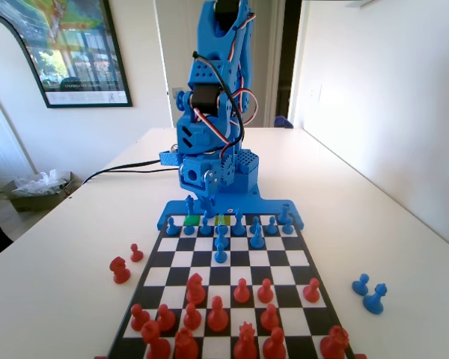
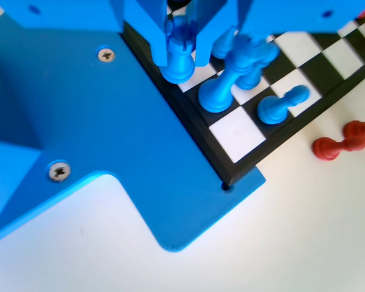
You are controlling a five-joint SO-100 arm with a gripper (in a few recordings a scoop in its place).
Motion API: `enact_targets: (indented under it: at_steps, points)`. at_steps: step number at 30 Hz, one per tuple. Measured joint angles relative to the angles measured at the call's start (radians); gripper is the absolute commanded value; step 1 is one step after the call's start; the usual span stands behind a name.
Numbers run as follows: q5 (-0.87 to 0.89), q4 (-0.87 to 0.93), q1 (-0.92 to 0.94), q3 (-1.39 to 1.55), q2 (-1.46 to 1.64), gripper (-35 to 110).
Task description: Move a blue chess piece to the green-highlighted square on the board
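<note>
Blue gripper [image 2: 181, 45] is clamping the blue chess piece [image 2: 180, 58] over the board [image 2: 246, 161]; crowded neighbouring pieces [image 2: 231, 79] are risking knocks.

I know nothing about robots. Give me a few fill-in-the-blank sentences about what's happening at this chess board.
1. In the wrist view, the jaws close on a ___ chess piece.
2. In the fixed view, the green-highlighted square lies ___ of the yellow-green square.
3. In the fixed view, two blue pieces stand on the table, off the board to its ___.
Missing words: blue; left; right.
</note>
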Motion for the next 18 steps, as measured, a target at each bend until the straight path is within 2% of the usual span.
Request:
enact_targets:
  at_steps: [18]
  points:
    - [0.0, -0.003, -0.011, -0.017, -0.021, 1]
